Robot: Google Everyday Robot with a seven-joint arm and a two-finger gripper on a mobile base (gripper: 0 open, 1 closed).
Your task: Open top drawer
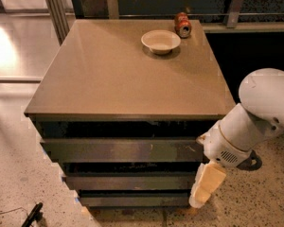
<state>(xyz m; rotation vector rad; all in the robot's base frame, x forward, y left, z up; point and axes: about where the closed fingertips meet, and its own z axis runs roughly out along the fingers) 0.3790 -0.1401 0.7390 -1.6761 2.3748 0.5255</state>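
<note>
The top drawer [118, 150] is the widest dark grey-brown front, just under the tan cabinet top [128, 79], with a small pale scratch near its right end. It stands slightly out from the cabinet, with a dark gap above it. Two narrower drawer fronts [128, 181] lie below it. My gripper [206, 186], cream-coloured on the white arm [255, 117], hangs pointing down at the right end of the drawers. It is level with the lower two fronts and just below the top drawer's right end.
A cream bowl [161, 41] and a red can on its side [182, 24] sit at the back of the cabinet top. Speckled floor surrounds the cabinet. A black cable end [32, 214] lies at the lower left. Metal posts [54, 8] stand behind on the left.
</note>
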